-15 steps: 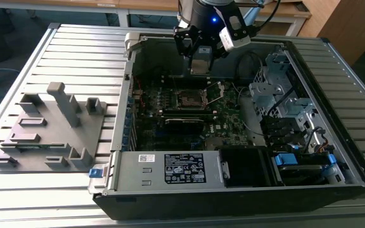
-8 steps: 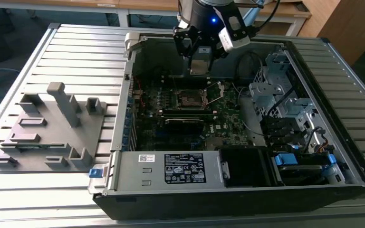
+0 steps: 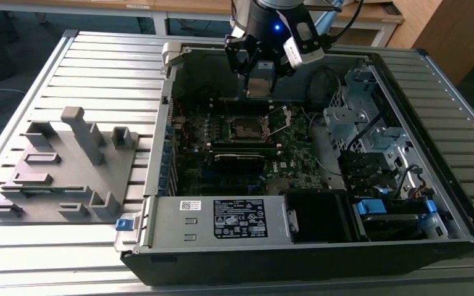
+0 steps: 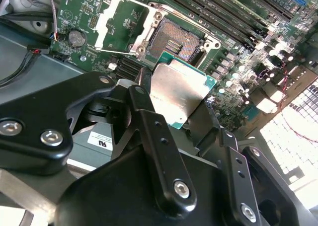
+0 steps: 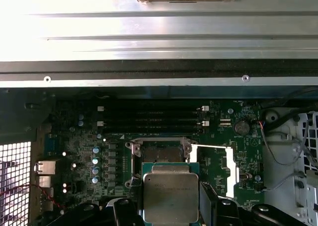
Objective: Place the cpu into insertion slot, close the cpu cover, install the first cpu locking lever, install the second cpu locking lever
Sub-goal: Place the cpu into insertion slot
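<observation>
My gripper [image 3: 258,85] hangs inside the open computer case, shut on the cpu [image 4: 179,94], a flat grey-faced chip with a green edge held between two black fingers [image 4: 145,89]. In the first wrist view the cpu [image 5: 170,196] sits just short of the insertion slot [image 5: 160,151], above the board and not in it. The insertion slot [image 3: 248,128] [image 4: 175,40] lies bare with its dark centre showing. The cpu cover [image 4: 120,25] [image 5: 214,170] [image 3: 281,119] is swung open to one side of the slot. I can make out the locking levers.
The green motherboard [image 3: 220,166] lies deep in the case, with long black memory slots [image 5: 151,117] beyond the socket. A grey power supply box [image 3: 220,219] sits in front and a drive cage [image 3: 360,123] is on the exterior view's right. A grey fixture plate [image 3: 64,166] lies at the left.
</observation>
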